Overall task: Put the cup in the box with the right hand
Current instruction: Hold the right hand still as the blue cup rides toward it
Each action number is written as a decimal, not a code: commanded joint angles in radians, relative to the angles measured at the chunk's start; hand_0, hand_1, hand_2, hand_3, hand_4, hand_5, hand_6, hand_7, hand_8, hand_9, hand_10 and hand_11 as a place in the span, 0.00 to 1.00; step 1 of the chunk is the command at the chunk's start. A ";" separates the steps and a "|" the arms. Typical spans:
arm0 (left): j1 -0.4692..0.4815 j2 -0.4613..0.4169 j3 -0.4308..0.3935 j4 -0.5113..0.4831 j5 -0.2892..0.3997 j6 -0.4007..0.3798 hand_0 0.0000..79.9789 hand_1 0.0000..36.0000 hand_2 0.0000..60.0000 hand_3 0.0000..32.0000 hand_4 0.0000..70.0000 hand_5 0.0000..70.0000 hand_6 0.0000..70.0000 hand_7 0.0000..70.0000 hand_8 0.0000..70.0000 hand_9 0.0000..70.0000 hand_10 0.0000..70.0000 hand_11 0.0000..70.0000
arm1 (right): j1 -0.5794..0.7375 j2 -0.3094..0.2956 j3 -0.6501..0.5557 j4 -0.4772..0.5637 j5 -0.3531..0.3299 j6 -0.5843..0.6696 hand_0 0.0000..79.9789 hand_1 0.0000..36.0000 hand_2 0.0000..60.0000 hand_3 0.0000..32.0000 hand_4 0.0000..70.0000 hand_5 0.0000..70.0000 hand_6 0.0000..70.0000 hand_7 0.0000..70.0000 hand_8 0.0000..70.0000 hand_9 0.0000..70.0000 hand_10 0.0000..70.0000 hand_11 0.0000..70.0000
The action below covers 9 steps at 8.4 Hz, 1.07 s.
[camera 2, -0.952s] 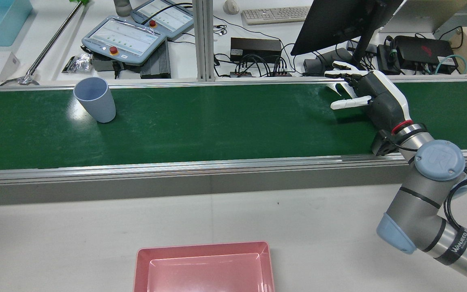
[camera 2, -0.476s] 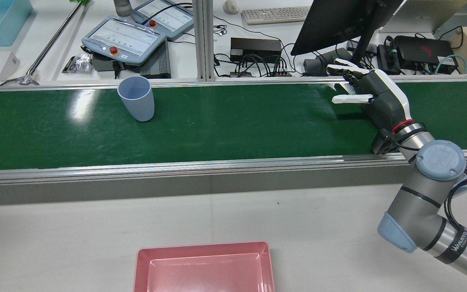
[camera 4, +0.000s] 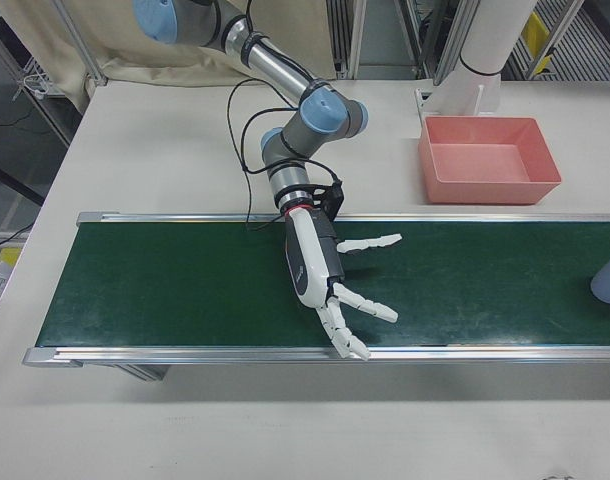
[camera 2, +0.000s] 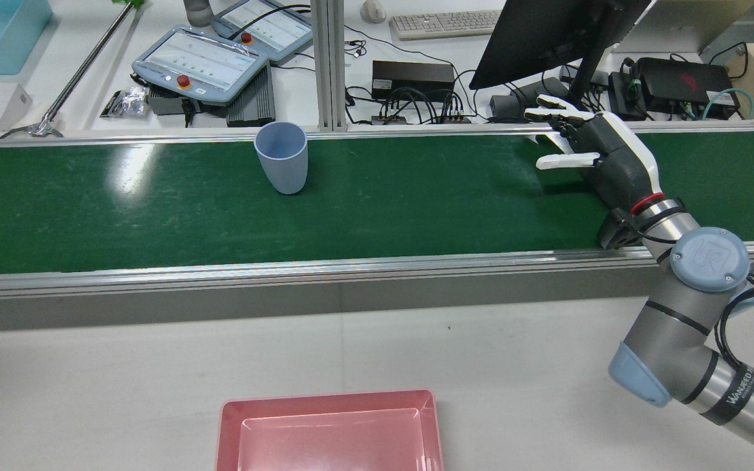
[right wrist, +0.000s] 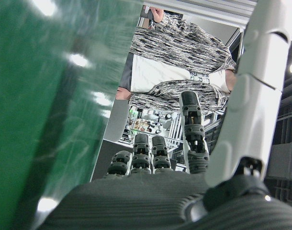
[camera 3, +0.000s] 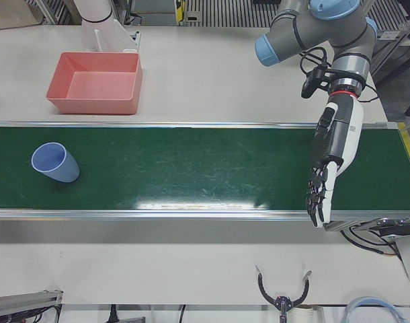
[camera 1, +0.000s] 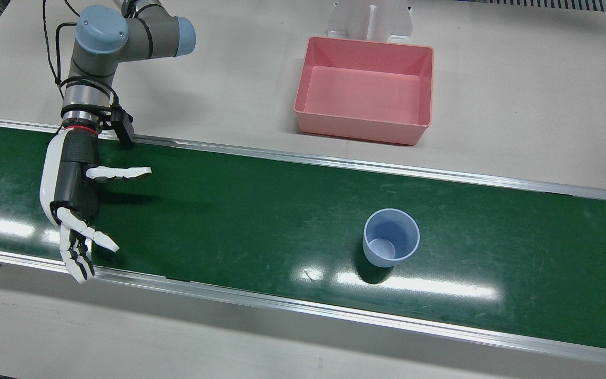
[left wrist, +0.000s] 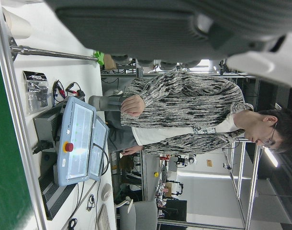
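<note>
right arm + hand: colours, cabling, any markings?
The right arm is grey metal tube with light-blue joint caps, one cap bearing a UR logo; black cables loop along it. A red ring marks the wrist. The right hand has a dark grey palm, white back shell and white-and-black segmented fingers.

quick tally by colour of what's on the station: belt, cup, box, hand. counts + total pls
Green: 1, the belt
Blue: 1, the cup, upright on the belt
Pink: 1, the box, nothing in it, on the table beside the belt
Black and white: 1, the right hand, open over the belt, apart from the cup
Total: 4
</note>
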State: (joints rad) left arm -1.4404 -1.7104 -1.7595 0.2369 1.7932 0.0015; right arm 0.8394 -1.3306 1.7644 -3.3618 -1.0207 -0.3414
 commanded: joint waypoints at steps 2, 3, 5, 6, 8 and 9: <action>0.000 0.000 -0.002 0.001 0.000 0.000 0.00 0.00 0.00 0.00 0.00 0.00 0.00 0.00 0.00 0.00 0.00 0.00 | -0.002 0.004 0.006 -0.004 -0.002 -0.007 0.71 0.49 0.09 0.00 0.32 0.10 0.09 0.29 0.15 0.27 0.06 0.12; 0.000 0.000 -0.002 0.001 0.000 0.000 0.00 0.00 0.00 0.00 0.00 0.00 0.00 0.00 0.00 0.00 0.00 0.00 | -0.003 0.005 0.009 -0.005 -0.004 -0.010 0.72 0.48 0.05 0.00 0.34 0.10 0.09 0.30 0.15 0.27 0.05 0.11; 0.000 0.000 -0.002 0.001 0.000 0.000 0.00 0.00 0.00 0.00 0.00 0.00 0.00 0.00 0.00 0.00 0.00 0.00 | -0.008 0.005 0.009 -0.005 -0.004 -0.014 0.72 0.47 0.05 0.00 0.35 0.10 0.09 0.29 0.15 0.27 0.05 0.10; 0.000 0.000 -0.002 0.001 0.000 0.000 0.00 0.00 0.00 0.00 0.00 0.00 0.00 0.00 0.00 0.00 0.00 0.00 | -0.013 0.005 0.009 -0.005 -0.004 -0.022 0.70 0.52 0.14 0.00 0.32 0.10 0.09 0.30 0.15 0.27 0.05 0.09; 0.000 0.000 -0.002 0.001 0.000 0.000 0.00 0.00 0.00 0.00 0.00 0.00 0.00 0.00 0.00 0.00 0.00 0.00 | -0.014 0.007 0.009 -0.005 -0.004 -0.024 0.72 0.47 0.05 0.00 0.37 0.10 0.09 0.30 0.15 0.27 0.04 0.09; 0.000 0.000 -0.002 0.001 0.000 0.000 0.00 0.00 0.00 0.00 0.00 0.00 0.00 0.00 0.00 0.00 0.00 0.00 | -0.014 0.008 0.009 -0.005 -0.004 -0.025 0.70 0.51 0.14 0.00 0.34 0.10 0.09 0.31 0.15 0.27 0.04 0.09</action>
State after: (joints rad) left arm -1.4404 -1.7104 -1.7610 0.2378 1.7932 0.0015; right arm 0.8266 -1.3244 1.7728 -3.3671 -1.0247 -0.3628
